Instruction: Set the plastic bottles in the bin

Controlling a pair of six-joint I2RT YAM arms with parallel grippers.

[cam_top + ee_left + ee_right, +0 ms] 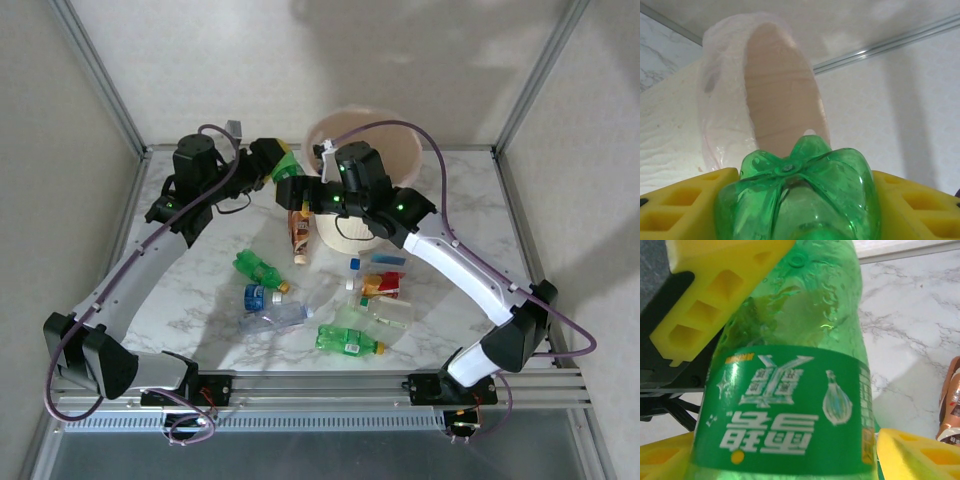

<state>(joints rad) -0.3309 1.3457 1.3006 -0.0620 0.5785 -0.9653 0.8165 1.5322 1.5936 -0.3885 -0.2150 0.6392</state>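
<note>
Find one of the plastic bottles, the green bottle, raised off the table at the far middle, just left of the bin and not yet over its mouth. Note the left gripper clamped on the base end, yellow pads pressed to both sides. Note the right gripper closing on the labelled midsection of that same bottle, a pad at each flank as far as the right wrist view allows. Judge this a hand-over from the left gripper to the right. Record the bin upright at the far middle of the marble table, liner folded over the rim. See bare inner wall in the left wrist view and nothing lying against it. Cannot tell from the overhead view what sits at the bottom, with the right arm across most of the opening. Count at least eight more bottles loose on the table, all on the near side of the bin: the brown-orange bottle just beside the bin's left wall, a green one with a yellow cap, a blue-labelled one, a crushed clear one, a green one lying flat nearest the arm bases, and a red-labelled one among a clear cluster to the right. Judge the task early: one bottle in transit, none confirmed binned, the bulk of the pile untouched. Expect a drop over the rim next, then repeated pick-ups.
</note>
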